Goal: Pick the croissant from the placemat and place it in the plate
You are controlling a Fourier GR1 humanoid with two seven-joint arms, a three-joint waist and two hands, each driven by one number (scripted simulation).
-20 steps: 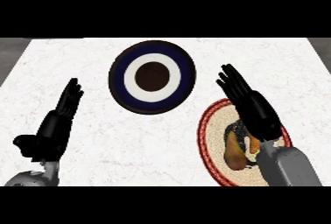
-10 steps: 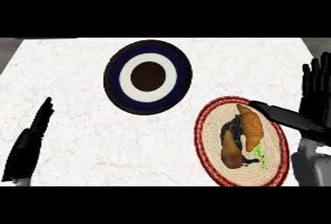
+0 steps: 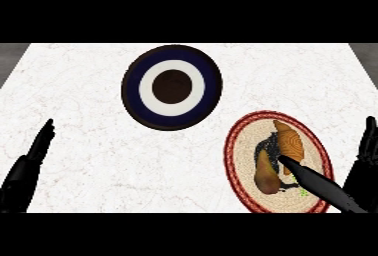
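Item: croissant. Lies on the round woven placemat with its red rim, lower right of the frame. Brown, curved, a dark patch along its left side. Not lifted.

Item: plate. Dark blue with a white ring and a dark centre, upper middle of the frame, apart from the placemat and up-left of it. Holds nothing.

Item: right hand. Lower right corner. One black digit reaches up-left across the placemat, its tip touching or just over the croissant's lower half; which of the two cannot be told. The other fingers stand straight along the right edge, clear of the mat. Hand open, nothing held.

Item: left hand. Lower left edge, fingers straight and upward, resting, well apart from everything.

Item: table. White marbled top.

Change noted: half a second back the right hand sat higher at the right edge, its digit just over the mat's upper rim; it now sits lower with the tip at the pastry. Croissant and plate unmoved.

Reading: approach is nearly complete; closing on the croissant is not yet begun, nor is the carry to the plate.
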